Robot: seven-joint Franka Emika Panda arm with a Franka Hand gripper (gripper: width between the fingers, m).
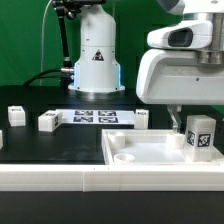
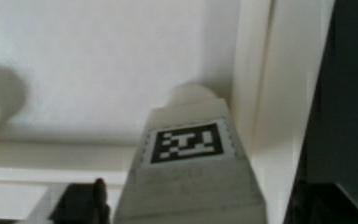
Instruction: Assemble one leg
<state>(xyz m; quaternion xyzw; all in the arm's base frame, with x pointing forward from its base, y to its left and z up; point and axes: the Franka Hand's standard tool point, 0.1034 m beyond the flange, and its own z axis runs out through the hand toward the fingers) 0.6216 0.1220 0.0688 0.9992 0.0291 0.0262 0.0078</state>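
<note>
Claw [image 1: 197,128] around tagged leg [image 1: 200,139] over white tabletop [image 1: 150,150]

Gripper [image 1: 190,128] fingertip visible just left of the leg [image 1: 200,136] in exterior view; open or clamped, can't tell. Wrist view: leg [image 2: 188,150] blurred, its upper end cut off by the frame edge, only dark finger [image 2: 83,200] tips showing beside it. White tabletop [image 1: 150,158] cut off at exterior view's right. Loose white parts [image 1: 48,121] beyond the tabletop too small to identify.
</note>
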